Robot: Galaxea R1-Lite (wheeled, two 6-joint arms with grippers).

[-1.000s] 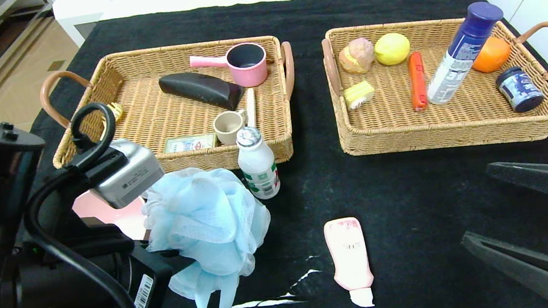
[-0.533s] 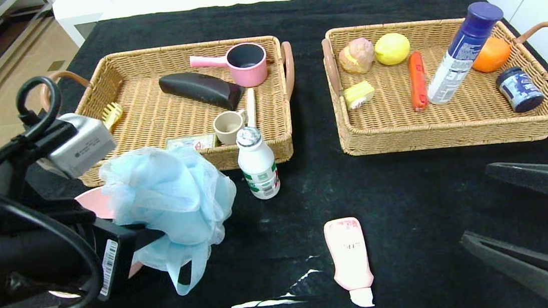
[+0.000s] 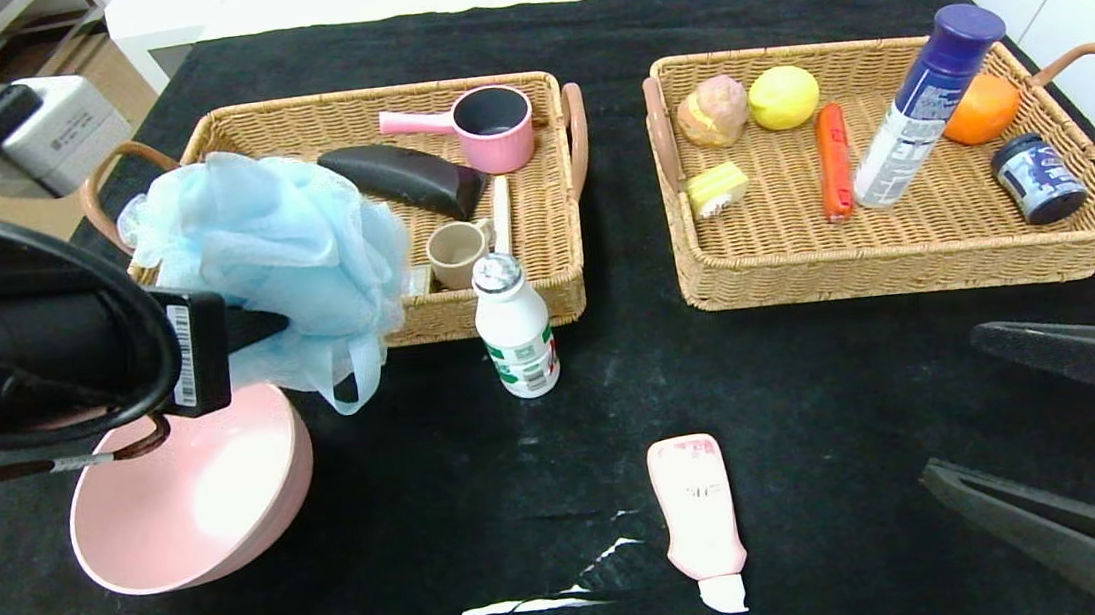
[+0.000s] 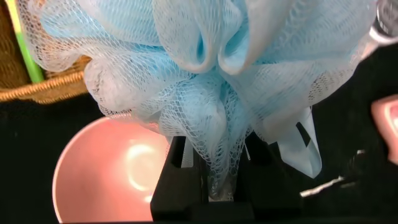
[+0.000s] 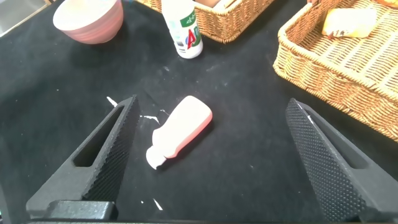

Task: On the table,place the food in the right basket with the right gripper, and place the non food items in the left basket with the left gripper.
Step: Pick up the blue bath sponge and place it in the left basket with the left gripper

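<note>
Lifted since a second ago, the left gripper (image 3: 253,328) has carried the bath pouf (image 3: 275,243) up from the pink bowl (image 3: 195,502) to the near left corner of the left basket (image 3: 546,293), its fingers (image 4: 177,180) clamped on the mesh. Just in front of that basket's near wall stands the white bottle (image 3: 514,326); the pink tube (image 3: 699,519) lies nearer on the black surface (image 3: 818,402). Farther right, the right basket (image 3: 905,268) holds the sausage stick (image 3: 833,161) and spray can (image 3: 925,105). Right gripper (image 5: 214,155) hovers near the tube, fingers spread wide.
</note>
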